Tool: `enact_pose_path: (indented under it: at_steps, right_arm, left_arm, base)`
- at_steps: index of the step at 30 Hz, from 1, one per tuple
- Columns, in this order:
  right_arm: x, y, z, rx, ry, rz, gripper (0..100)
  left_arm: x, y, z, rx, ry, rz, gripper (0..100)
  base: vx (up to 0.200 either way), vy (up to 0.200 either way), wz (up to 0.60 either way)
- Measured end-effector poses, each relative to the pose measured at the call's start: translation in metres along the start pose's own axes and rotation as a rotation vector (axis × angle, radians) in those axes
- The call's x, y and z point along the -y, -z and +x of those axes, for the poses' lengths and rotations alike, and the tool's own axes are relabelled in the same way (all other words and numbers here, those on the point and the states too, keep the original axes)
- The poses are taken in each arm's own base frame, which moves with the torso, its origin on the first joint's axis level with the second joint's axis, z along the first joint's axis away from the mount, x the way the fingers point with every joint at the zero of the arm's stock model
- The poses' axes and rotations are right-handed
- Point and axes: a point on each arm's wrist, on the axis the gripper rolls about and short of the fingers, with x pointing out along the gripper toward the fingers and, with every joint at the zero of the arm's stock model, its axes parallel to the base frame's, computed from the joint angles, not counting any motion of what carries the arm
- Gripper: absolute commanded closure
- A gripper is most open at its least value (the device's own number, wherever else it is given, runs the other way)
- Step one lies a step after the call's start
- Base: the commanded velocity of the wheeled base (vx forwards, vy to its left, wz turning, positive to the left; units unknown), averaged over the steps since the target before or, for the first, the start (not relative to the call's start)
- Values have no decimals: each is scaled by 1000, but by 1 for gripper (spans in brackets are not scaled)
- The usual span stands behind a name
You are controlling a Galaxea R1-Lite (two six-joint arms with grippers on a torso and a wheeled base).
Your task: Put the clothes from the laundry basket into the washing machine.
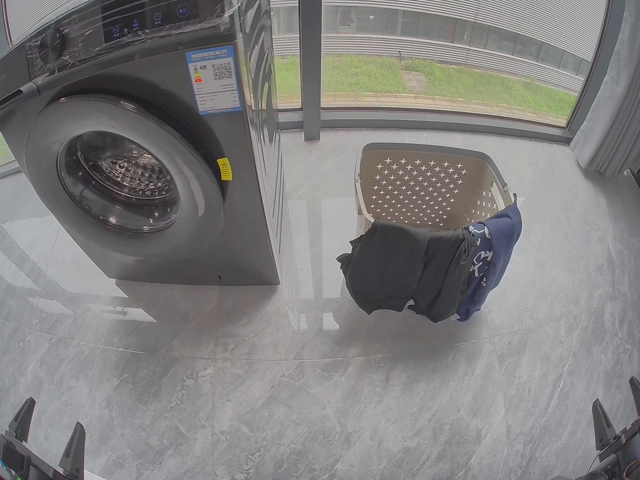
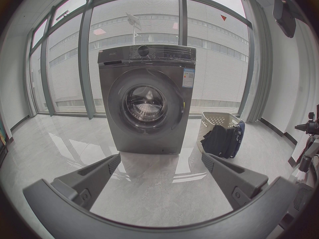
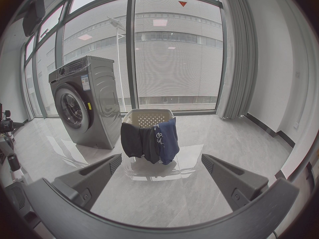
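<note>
Left claw (image 1: pixel 48 428), right claw (image 1: pixel 617 408): both spread, empty, well apart from load. Dark grey garment (image 1: pixel 390 265), navy printed garment (image 1: pixel 493 248) drape over near rim of cream perforated plastic laundry basket (image 1: pixel 427 181) beside grey front-loading washing machine (image 1: pixel 253 188). Risks: round door (image 1: pixel 123 178) looks shut, blocking loading; tug may tip basket.

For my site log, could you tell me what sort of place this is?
Likely a laundry corner: a grey front-loading washing machine, a beige perforated plastic laundry basket draped with dark clothes, and tall glass windows.
</note>
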Motion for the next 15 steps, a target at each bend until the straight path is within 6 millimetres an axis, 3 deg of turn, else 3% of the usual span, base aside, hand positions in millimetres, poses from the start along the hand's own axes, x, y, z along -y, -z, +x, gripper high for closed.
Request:
enact_pose_path:
  at_steps: [9, 15]
  right_arm:
    - [0, 0, 0, 0, 0, 0, 0]
    - [0, 0, 0, 0, 1, 0, 0]
  left_arm:
    - [0, 0, 0, 0, 1, 0, 0]
    - [0, 0, 0, 0, 1, 1, 0]
  base:
    - [0, 0, 0]
    - [0, -200, 0]
